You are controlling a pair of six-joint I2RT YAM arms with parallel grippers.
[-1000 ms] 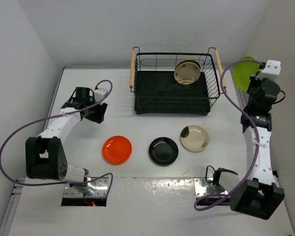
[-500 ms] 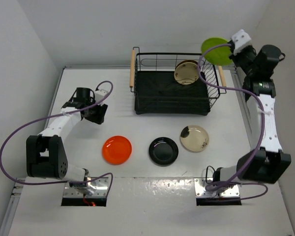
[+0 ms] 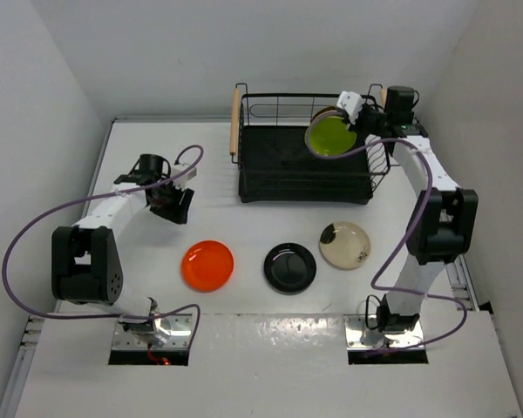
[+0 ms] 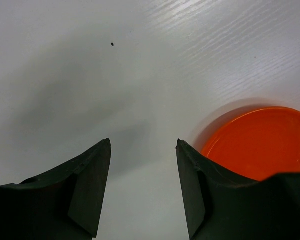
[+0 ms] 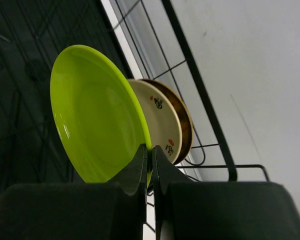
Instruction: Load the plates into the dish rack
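My right gripper [image 3: 352,119] is shut on the rim of the lime green plate [image 3: 330,137], held on edge over the black wire dish rack [image 3: 279,165]. In the right wrist view the green plate [image 5: 97,115] stands just in front of the cream floral plate [image 5: 160,117] and the yellow-brown plate [image 5: 182,115], both upright in the rack. The orange plate [image 3: 207,265], glossy black plate [image 3: 289,266] and beige plate [image 3: 344,245] lie flat on the table. My left gripper [image 3: 176,205] is open and empty above the table, the orange plate [image 4: 260,142] to its right.
The rack's two wooden handles [image 3: 235,120] stand at its left and right ends. White walls close in the table at the back and both sides. The right arm's purple cable [image 3: 410,218] loops past the beige plate.
My right gripper has swung the green plate from the far right, over the rack's right handle, down into the rack beside the two standing plates. My left gripper shifted slightly.
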